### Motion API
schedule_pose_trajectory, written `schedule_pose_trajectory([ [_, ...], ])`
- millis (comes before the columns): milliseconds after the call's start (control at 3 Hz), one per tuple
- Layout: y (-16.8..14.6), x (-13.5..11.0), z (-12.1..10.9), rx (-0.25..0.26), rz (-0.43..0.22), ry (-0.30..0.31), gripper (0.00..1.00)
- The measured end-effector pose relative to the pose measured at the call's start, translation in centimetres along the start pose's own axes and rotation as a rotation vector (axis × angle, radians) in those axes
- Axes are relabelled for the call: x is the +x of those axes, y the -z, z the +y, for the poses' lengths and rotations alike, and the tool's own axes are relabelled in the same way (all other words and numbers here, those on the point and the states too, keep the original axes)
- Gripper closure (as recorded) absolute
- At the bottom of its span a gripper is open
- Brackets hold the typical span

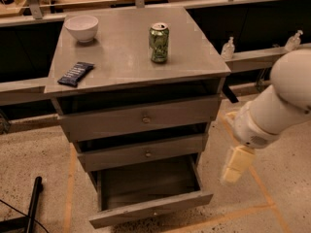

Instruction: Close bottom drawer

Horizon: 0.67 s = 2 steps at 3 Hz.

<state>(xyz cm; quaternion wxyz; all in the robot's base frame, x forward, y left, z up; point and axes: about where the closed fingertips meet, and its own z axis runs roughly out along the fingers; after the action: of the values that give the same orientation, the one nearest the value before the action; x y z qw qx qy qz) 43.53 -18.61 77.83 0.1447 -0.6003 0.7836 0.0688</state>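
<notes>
1 end effector (pixel 232 167) beside open bottom drawer (pixel 149 210).

Bare floor (pixel 243 205) separates the gripper (pixel 232 166), right of the cabinet (pixel 126 57), from the bottom drawer (pixel 150 210).

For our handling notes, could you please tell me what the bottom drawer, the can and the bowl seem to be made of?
The bottom drawer: matte grey, probably painted wood or board; flat, dull surface. The can: metal, green print, shiny silver top. The bowl: smooth white, ceramic or plastic; unclear which. The gripper, cream and plastic-looking, hangs right of the open drawer, apart from it.
</notes>
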Motion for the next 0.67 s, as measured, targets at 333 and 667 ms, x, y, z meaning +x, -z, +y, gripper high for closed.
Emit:
schedule_pose_trajectory([
  [333, -9.14, -0.15, -0.59, -0.029, -0.003, -0.015, 0.00],
  [667, -9.63, -0.42, -1.53, 0.006, -0.025, -0.027, 0.00],
])
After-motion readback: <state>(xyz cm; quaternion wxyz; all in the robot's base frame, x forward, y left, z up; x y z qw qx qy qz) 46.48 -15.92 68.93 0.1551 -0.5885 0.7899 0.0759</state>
